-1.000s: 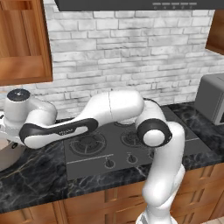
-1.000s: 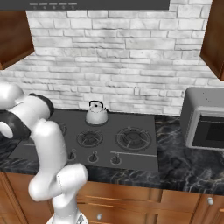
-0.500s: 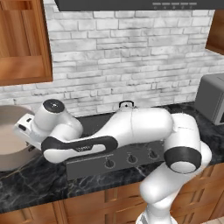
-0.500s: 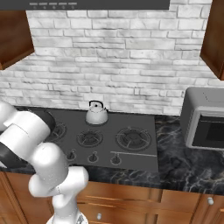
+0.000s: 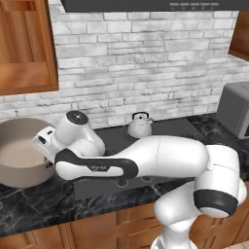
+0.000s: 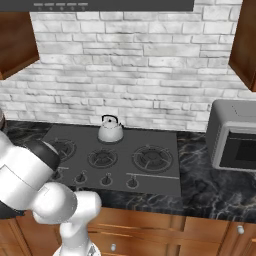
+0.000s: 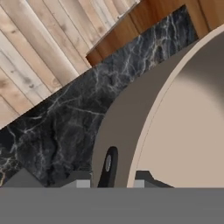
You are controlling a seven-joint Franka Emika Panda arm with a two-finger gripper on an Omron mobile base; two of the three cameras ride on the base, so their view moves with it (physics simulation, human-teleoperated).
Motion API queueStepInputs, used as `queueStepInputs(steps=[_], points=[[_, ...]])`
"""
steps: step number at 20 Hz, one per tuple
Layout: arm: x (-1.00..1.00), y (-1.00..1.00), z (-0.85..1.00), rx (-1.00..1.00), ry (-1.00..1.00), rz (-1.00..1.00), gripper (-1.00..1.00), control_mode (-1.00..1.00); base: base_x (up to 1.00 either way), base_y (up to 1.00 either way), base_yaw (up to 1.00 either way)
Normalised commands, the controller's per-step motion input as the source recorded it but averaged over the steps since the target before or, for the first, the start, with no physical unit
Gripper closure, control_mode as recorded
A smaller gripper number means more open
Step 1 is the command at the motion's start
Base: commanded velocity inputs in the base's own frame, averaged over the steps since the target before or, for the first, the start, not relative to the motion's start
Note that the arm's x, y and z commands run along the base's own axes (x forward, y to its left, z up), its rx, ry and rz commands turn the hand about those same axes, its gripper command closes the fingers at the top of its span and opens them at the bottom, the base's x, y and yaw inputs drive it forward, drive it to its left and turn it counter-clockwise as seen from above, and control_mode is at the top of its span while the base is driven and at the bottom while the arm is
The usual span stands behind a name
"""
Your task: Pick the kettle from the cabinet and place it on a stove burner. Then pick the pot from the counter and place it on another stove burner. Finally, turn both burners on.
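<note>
The gripper [image 7: 114, 183] straddled the pot's [image 7: 183, 127] rim, one finger either side; grip firmness could not be told.

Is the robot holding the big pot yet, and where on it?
Not clearly. The gripper has its jaws on either side of the pot rim near a dark handle, but whether they squeeze it cannot be told.

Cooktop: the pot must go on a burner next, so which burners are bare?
The kettle fills the rear middle of the cooktop. Bare: the front middle burner and right burner. The arm crowds the left burner beside the pot.
</note>
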Motion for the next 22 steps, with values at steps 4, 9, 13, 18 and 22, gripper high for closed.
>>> queueStepInputs(steps=[4, 9, 13, 18, 22], points=[[0.0, -0.32, 0.03, 0.0, 0.03, -0.09, 1.0, -1.0, 0.0, 0.0, 0.0], [0.01, -0.21, 0.01, -0.01, 0.03, -0.1, 1.0, -1.0, 0.0, 0.0, 0.0], [0.03, -0.26, 0.0, 0.0, 0.03, -0.1, 1.0, -1.0, 0.0, 0.0, 0.0], [0.09, -0.26, 0.02, 0.0, 0.05, -0.1, 1.0, -1.0, 0.0, 0.0, 0.0], [0.12, -0.3, 0.03, 0.0, 0.05, -0.08, 1.0, -1.0, 0.0, 0.0, 0.0]])
